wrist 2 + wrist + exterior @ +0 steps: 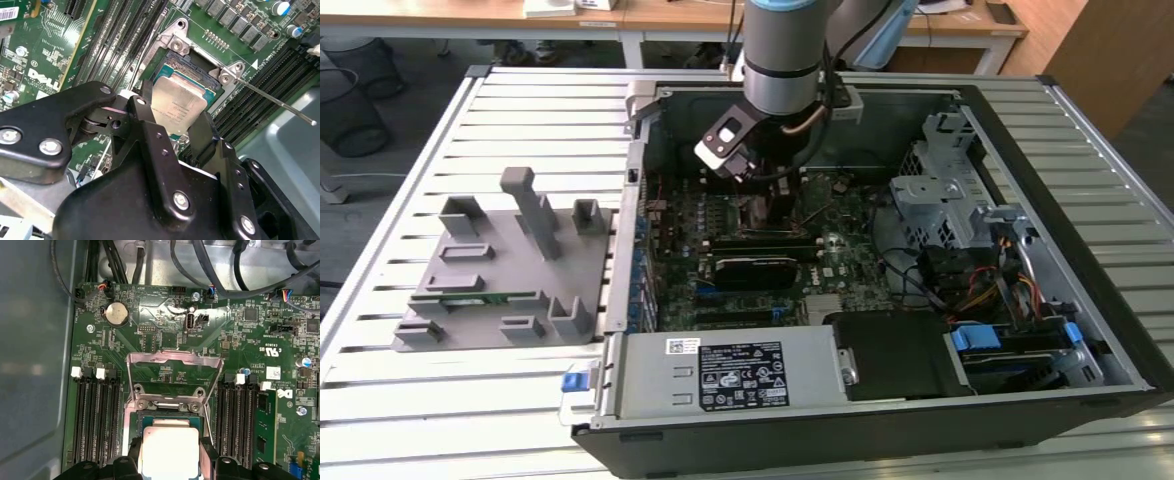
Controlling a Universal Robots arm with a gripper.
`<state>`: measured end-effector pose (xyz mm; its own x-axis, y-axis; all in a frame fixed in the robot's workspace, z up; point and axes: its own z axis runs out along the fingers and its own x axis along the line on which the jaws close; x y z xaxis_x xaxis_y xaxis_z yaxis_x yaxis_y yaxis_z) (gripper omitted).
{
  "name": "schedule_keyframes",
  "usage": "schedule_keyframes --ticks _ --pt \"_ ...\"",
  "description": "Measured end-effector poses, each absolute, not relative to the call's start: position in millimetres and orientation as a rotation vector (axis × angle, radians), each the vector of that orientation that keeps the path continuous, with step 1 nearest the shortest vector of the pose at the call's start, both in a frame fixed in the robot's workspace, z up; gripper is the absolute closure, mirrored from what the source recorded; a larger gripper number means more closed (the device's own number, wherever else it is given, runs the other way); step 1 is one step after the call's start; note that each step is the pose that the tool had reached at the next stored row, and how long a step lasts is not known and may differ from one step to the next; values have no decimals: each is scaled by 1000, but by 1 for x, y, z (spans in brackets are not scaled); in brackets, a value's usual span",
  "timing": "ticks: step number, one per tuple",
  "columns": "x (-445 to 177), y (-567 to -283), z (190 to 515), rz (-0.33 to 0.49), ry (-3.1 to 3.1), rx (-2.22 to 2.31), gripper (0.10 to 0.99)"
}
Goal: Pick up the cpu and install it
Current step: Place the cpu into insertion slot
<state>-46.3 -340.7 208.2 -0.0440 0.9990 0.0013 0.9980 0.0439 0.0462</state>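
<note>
The pick-up looks finished. The gripper is down inside the open computer case, over the motherboard, and its two black fingers pinch the cpu by opposite edges. In both wrist views the chip's silver top lies squarely within the socket, between the two banks of memory slots.

The placing step is under way or just about complete. From these angles I cannot tell whether the cpu is fully seated on the contacts or held a hair above them, though its edges line up with the frame.

The installation is not closed up. The metal load plate stands raised behind the socket, and the thin retention lever sticks out free to one side, unlatched. The fingers have not let go of the chip. The grey parts fixture sits on the table at the exterior view's left, well apart from the arm.
</note>
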Motion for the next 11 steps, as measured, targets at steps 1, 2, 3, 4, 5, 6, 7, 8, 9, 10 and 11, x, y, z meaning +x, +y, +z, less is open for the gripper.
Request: schedule_keyframes --ticks 1,2,3,4,5,6,7,8,9,10,11 --pt "-46 -341 208 53 2247 2151 553" --pt "-47 -341 207 53 2245 2152 553" --pt "-47 -341 207 53 2243 2154 553" --pt "-47 -340 206 53 2242 2156 553" --pt "-47 -340 205 53 2239 2158 553" --pt "-48 -340 205 53 2236 2161 553" --pt "-48 -340 204 53 2235 2162 553" --pt "-48 -340 204 53 2235 2163 553" --pt "-48 -339 203 53 2234 2163 553" --pt "-48 -339 202 53 2234 2164 553" --pt "-48 -339 202 53 2234 2164 553"
